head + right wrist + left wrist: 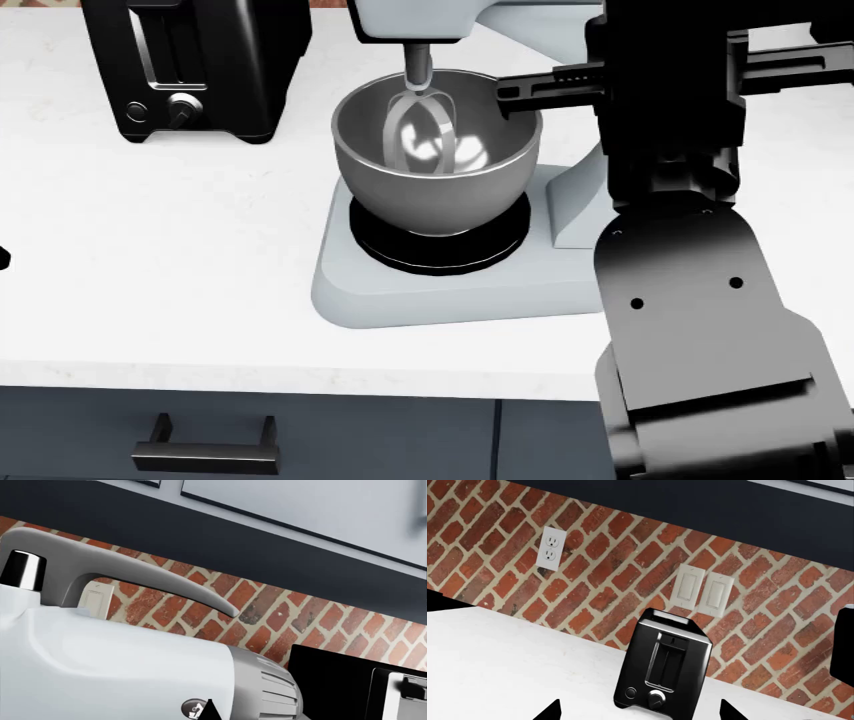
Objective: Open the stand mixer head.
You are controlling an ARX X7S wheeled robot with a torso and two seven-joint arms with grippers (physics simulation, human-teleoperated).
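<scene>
The stand mixer head (414,18) is the pale grey-white arm at the top of the head view. Its metal beater (420,125) hangs in the steel bowl (434,180). In the right wrist view the head (113,665) fills the lower left of the frame, with a curved grey lever (140,572) and a chrome knob (23,570) above it. My right gripper (210,711) shows as one black tip against the head's side, jaws together with nothing between them. My left gripper (640,714) is open and empty, facing the black toaster (660,667).
The toaster (200,70) stands left of the mixer on the white counter (174,250). My right arm (681,290) covers the mixer's right side. A brick wall (600,575) with an outlet (550,547) and two switches (704,590) backs the counter. A drawer handle (207,450) is below.
</scene>
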